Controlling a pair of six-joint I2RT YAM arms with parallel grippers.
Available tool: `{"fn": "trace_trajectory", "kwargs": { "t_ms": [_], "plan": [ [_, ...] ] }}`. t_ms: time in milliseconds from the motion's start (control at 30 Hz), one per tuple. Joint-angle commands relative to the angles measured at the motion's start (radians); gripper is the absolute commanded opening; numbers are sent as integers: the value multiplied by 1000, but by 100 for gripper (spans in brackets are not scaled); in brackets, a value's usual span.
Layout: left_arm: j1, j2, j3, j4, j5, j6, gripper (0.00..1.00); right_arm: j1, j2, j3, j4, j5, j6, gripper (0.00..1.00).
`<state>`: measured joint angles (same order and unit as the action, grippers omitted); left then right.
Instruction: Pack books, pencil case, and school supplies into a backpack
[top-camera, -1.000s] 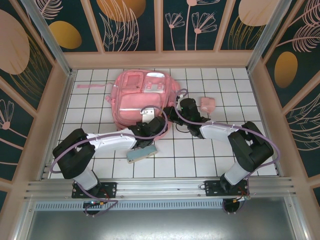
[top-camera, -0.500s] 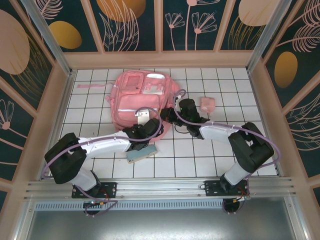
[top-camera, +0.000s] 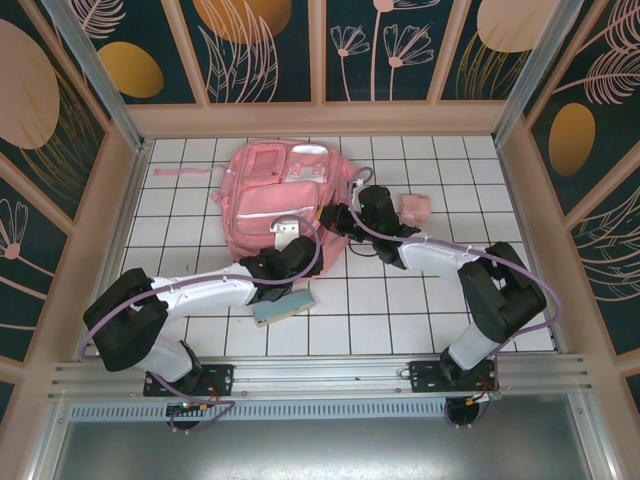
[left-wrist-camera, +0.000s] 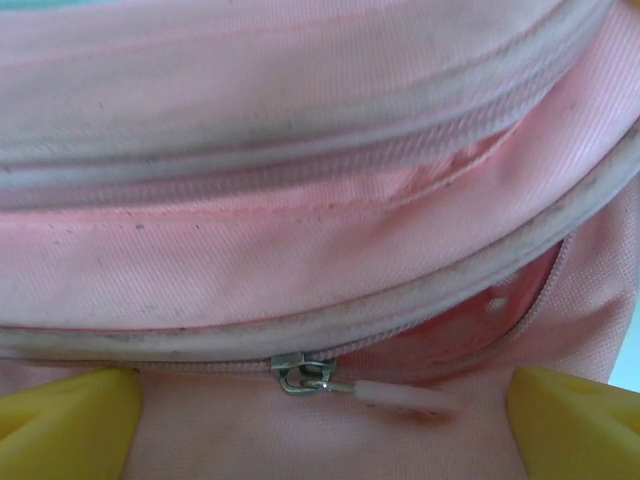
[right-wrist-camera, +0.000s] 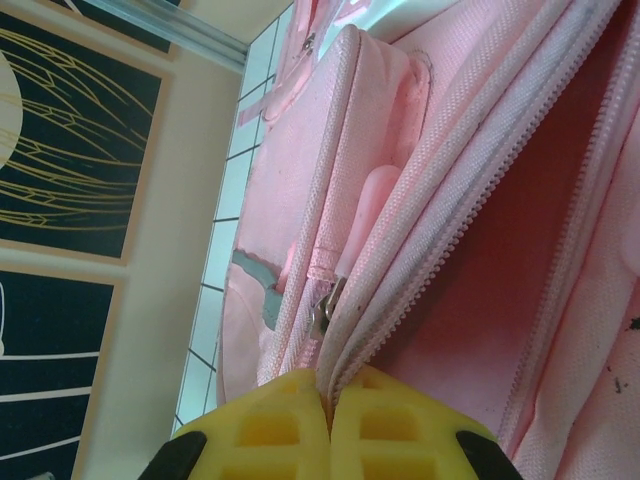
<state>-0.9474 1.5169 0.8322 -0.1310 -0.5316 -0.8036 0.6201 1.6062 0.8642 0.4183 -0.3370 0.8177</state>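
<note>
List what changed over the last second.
The left arm's elbow swung out leftward and the left pincer drew back slightly toward the near edge. Its jaws stand wide on either side of the zipper pull, gripping nothing. The right pincer, shut on the backpack at its opening edge, moved a little farther from the bases. The backpack, pencil case and small pink item stayed put.

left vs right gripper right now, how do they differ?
Left gripper is open, jaws wide either side of the zipper pull; right gripper is shut, pinching the opening edge of the backpack. Left gripper is at the backpack's near edge; right gripper at its right side. Both are yellow-tipped.
</note>
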Motion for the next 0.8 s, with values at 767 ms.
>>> {"fn": "trace_trajectory", "kwargs": {
  "t_ms": [767],
  "plan": [
    [34,-11,35,-128,-15,-71,60,-13,-24,25,114,-1,-22,0]
  ]
}}
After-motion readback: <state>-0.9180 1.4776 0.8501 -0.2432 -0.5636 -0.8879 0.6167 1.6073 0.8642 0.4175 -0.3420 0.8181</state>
